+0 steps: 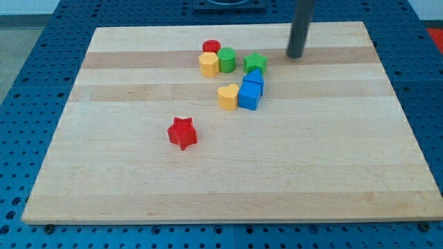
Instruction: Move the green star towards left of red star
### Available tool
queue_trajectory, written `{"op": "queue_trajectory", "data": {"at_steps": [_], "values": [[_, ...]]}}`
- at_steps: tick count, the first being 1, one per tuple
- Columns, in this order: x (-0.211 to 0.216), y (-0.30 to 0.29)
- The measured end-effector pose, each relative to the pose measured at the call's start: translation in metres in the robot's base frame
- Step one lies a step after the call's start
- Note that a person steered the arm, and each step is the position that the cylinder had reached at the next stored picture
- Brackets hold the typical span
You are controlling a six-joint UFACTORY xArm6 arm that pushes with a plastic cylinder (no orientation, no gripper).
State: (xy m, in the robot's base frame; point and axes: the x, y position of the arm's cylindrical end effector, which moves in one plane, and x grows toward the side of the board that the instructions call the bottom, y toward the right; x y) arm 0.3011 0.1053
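Note:
The green star [255, 63] lies near the view's top centre, touching a blue block [253, 78] just below it. The red star [182, 133] sits alone, lower and to the view's left of the cluster. My tip [295, 55] stands on the board to the view's right of the green star, a short gap away and slightly above it.
A cluster lies beside the green star: a red cylinder [211, 48], a green cylinder [226, 59], a yellow block [208, 64], a yellow heart [228, 97] and a blue cube [249, 96]. The wooden board [138, 180] rests on a blue perforated table.

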Motion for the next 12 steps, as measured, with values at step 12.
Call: {"op": "queue_trajectory", "data": {"at_steps": [12], "values": [[0.122, -0.207]]}}
